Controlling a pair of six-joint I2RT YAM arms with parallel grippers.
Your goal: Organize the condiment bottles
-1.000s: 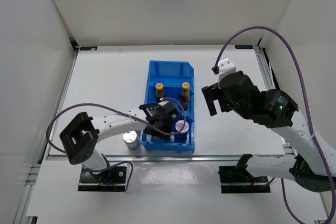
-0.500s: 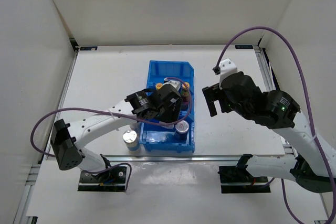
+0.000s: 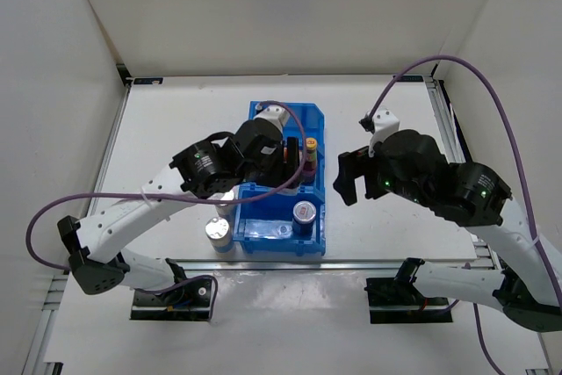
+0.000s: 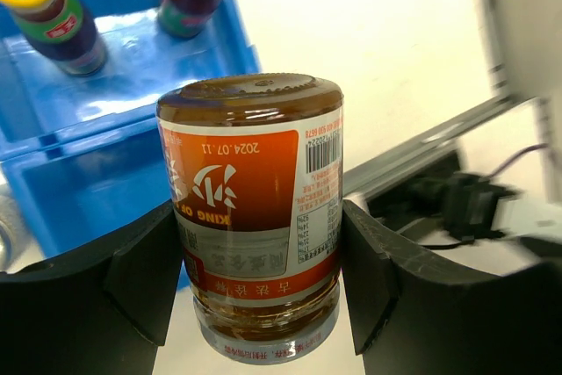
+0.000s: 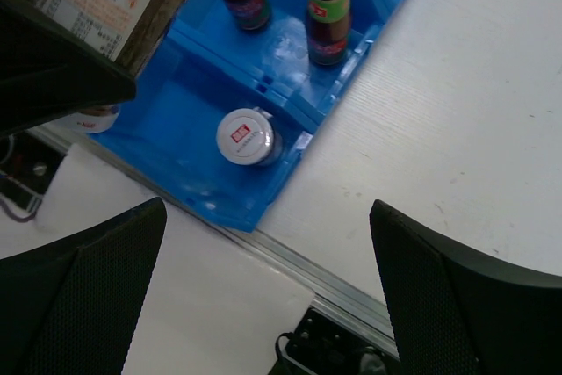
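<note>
- The left gripper (image 4: 259,217), which a second ago sits low in the front compartment of the blue bin (image 3: 281,248), is now lifted and swung toward the back of the bin.
- It carries a brown jar (image 4: 250,173) with an orange label. The jaws are about three-quarters open, clamped on the jar's sides, and that width is unchanged over the last second.
- In my judgement this means one jar is off the bin floor and on its way to another compartment. Nothing shows yet which one.
- The jar lies along the fingers, its silver cap toward the wrist and its glass base pointing away.
- From above, the arm hides most of the jar, so it seems to hang over the middle compartment, though I cannot be sure.
- Beyond the jar, two slim bottles (image 4: 48,15) with yellow caps stand upright in the middle compartment.
- A white-topped shaker (image 3: 304,212) stands in the front compartment, and a silver-capped shaker (image 3: 218,232) stands on the table just beside the bin's left wall.
- The right gripper (image 3: 344,180) hangs to the right of the bin, spread fully wide and holding nothing.
</note>
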